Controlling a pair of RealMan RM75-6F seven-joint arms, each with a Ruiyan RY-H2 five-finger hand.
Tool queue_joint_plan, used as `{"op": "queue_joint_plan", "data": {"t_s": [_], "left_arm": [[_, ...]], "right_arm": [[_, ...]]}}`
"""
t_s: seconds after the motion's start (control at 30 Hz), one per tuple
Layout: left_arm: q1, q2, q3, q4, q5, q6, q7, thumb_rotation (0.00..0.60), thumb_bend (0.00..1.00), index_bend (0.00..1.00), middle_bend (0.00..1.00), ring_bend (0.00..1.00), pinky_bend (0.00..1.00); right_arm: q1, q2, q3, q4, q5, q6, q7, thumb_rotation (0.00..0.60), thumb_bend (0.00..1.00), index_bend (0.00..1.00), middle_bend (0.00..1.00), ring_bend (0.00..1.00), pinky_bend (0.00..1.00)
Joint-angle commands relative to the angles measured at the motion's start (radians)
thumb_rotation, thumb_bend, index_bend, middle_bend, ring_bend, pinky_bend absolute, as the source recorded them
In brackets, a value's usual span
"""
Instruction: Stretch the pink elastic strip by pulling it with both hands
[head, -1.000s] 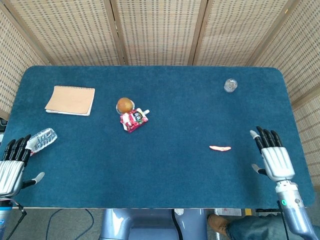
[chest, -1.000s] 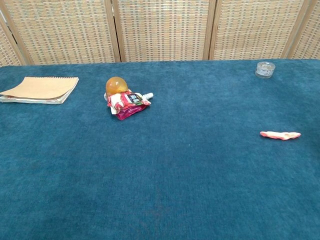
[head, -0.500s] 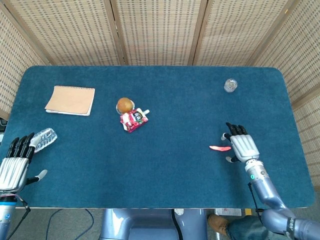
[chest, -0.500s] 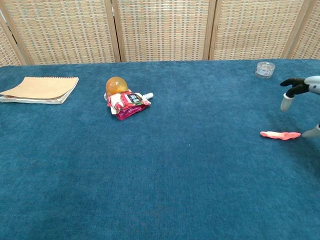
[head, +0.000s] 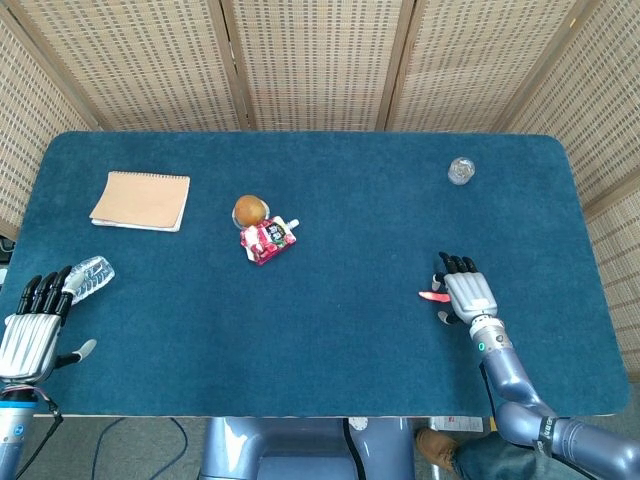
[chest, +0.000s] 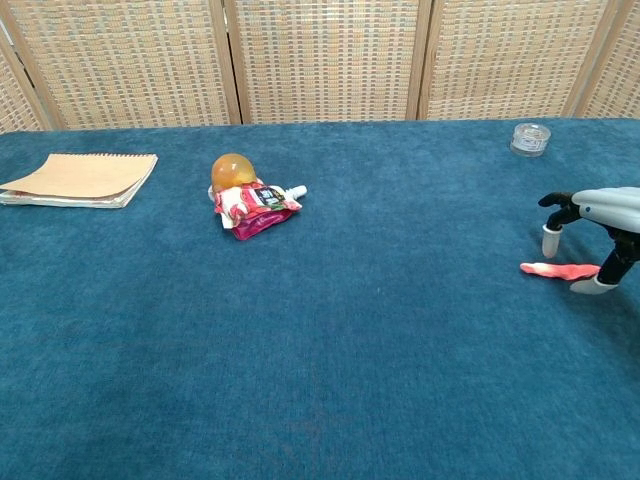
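The pink elastic strip (head: 431, 296) (chest: 555, 269) lies flat on the blue table (head: 330, 320), right of centre. My right hand (head: 463, 293) (chest: 603, 214) hovers over the strip's right end with its fingers spread and pointing mostly forward. One fingertip (chest: 548, 241) hangs just behind the strip and the thumb tip (chest: 590, 287) sits just in front of it. The hand holds nothing. At the near left table edge, my left hand (head: 31, 332) is open and palm down, far from the strip. The chest view does not show it.
A clear plastic bottle (head: 88, 277) lies just beyond my left hand. A tan notebook (head: 141, 200) is at the far left. An orange fruit (head: 250, 210) and a red pouch (head: 268, 240) sit mid-left. A small glass jar (head: 460, 170) stands at the far right.
My right hand has moved left from the table's right side until it is over the strip's right end. The strip has not moved. My left hand has barely shifted.
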Motion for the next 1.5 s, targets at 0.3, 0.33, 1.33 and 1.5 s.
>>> {"op": "queue_joint_plan", "data": {"t_s": [0.3,0.33,1.33,1.5], "left_arm": [[-0.003,-0.002,0.003,0.0,-0.001,-0.004,0.004,0.6,0.0,0.0,0.0,0.0,0.0],[-0.003,-0.003,0.003,0.0,-0.001,-0.005,0.005,0.6,0.0,0.0,0.0,0.0,0.0],[-0.004,-0.014,0.008,0.012,0.0,-0.001,0.011,0.6,0.0,0.0,0.0,0.0,0.0],[-0.006,-0.016,0.01,0.012,0.002,-0.004,0.018,0.6,0.0,0.0,0.0,0.0,0.0]], "right_arm": [[0.012,-0.012,-0.008,0.045,0.041,-0.002,0.012,0.6,0.43,0.47,0.0,0.0,0.0],[0.013,-0.012,-0.009,0.047,0.043,-0.003,0.014,0.6,0.44,0.47,0.0,0.0,0.0],[0.037,-0.038,-0.028,0.102,0.094,-0.024,0.041,0.6,0.52,0.56,0.0,0.0,0.0],[0.037,-0.033,-0.028,0.09,0.075,-0.014,0.057,0.6,0.55,0.62,0.02,0.0,0.0]]}}
